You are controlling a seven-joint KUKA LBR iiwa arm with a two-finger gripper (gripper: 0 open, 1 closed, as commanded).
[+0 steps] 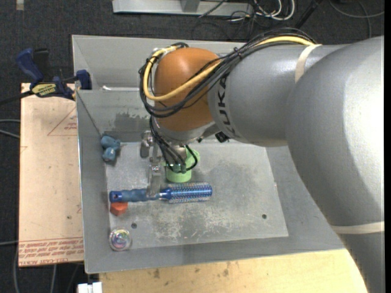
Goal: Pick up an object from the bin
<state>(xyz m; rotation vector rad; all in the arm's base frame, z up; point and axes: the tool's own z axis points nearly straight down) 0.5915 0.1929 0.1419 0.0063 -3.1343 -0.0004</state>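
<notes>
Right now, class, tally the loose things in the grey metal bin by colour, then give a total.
Blue: 2, a blue bristled brush and a small blue-grey lump
Green: 1, a green plastic ring
Red: 1, a small red block
Clear: 1, a shiny clear ball
Total: 5

The right half of the grey metal bin lies open; at lower left a blue bristled brush and small red block crowd the floor.
</notes>
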